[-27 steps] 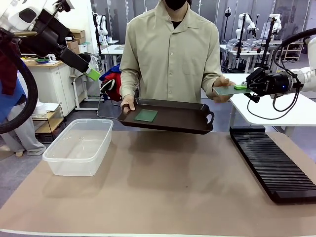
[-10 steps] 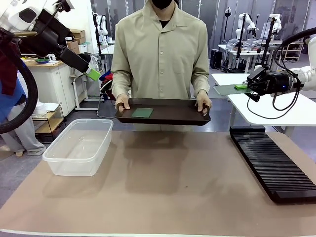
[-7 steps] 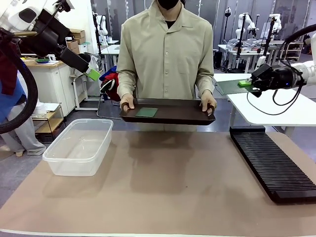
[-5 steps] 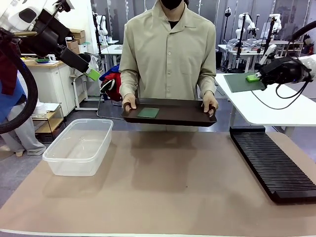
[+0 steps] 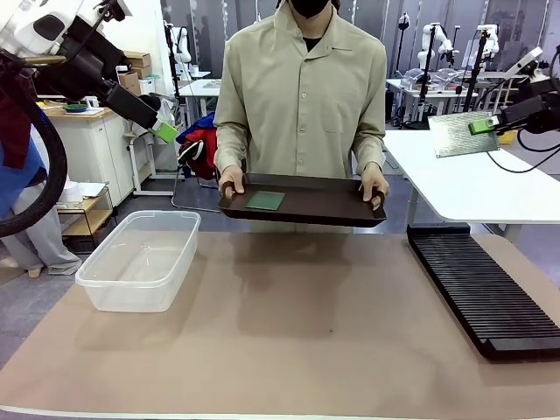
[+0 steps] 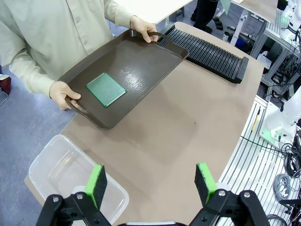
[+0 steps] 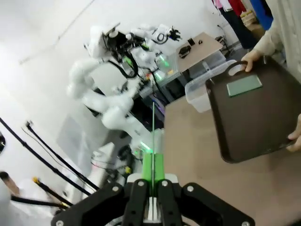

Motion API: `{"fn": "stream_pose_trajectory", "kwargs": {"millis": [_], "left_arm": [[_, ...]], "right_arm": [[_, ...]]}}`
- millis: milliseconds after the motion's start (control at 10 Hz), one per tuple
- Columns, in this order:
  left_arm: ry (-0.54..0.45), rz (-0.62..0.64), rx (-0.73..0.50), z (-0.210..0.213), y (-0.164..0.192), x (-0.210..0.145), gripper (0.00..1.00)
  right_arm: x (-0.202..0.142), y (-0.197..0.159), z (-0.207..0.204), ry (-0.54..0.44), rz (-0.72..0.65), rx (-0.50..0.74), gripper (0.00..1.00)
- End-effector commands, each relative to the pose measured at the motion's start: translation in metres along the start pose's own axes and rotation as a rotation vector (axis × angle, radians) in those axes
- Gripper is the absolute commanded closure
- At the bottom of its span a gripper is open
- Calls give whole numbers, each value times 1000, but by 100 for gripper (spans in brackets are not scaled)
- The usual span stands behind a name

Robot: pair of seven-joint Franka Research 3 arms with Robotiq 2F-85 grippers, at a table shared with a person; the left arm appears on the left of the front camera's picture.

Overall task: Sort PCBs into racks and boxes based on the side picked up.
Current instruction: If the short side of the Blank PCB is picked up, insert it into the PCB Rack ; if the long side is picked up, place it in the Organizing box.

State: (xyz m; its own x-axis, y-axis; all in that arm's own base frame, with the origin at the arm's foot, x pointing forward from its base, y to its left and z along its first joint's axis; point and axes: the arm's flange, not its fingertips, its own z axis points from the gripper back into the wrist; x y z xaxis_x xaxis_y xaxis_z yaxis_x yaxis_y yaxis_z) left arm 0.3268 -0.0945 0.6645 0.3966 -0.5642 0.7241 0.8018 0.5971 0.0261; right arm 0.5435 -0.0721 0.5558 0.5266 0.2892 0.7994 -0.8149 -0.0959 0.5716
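Observation:
One PCB (image 5: 462, 134) hangs high at the right, its pale face tilted toward the front camera, with my right gripper (image 5: 486, 128) shut on its edge. From the right wrist this PCB (image 7: 153, 136) shows edge-on between the shut fingers of the right gripper (image 7: 153, 175). A second PCB (image 5: 264, 200) (image 6: 106, 89) (image 7: 244, 85) lies flat on a dark brown tray (image 5: 324, 206) that a person holds by both handles. The black rack (image 5: 481, 284) lies on the table's right side, and the clear box (image 5: 140, 258) stands at the left. My left gripper (image 6: 151, 183) hangs open and empty high above the table, and it appears at the upper left (image 5: 162, 129) of the front view.
The tray (image 6: 141, 61) hovers over the table's far edge, between the box (image 6: 70, 174) and the rack (image 6: 207, 49). A white table (image 5: 472, 184) stands behind the rack. Bare brown tabletop spreads through the middle.
My right gripper has risen and swung right with its PCB, turning the board from lying flat to tilted up. The person shifted the tray slightly right. The left arm stayed still.

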Motion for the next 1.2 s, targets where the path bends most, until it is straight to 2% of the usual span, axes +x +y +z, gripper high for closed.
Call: {"fn": "stream_pose_trajectory", "kwargs": {"millis": [0,100,200,300,700,900,1100], "left_arm": [[-4,0,-10,0,1,-1,0],[-4,0,-10,0,1,-1,0],[-4,0,-10,0,1,-1,0],[-4,0,-10,0,1,-1,0],[-4,0,-10,0,1,-1,0],[-4,0,-10,0,1,-1,0],[-4,0,-10,0,1,-1,0]], "right_arm": [[-9,2,10,60,93,-93,98],[-11,6,20,69,109,-134,98],[-13,8,28,-66,28,-87,98],[-5,4,18,48,86,-70,98],[-7,5,22,33,84,-79,98],[-7,-13,37,20,161,-60,98],[-4,-20,50,84,257,-74,98]]}}
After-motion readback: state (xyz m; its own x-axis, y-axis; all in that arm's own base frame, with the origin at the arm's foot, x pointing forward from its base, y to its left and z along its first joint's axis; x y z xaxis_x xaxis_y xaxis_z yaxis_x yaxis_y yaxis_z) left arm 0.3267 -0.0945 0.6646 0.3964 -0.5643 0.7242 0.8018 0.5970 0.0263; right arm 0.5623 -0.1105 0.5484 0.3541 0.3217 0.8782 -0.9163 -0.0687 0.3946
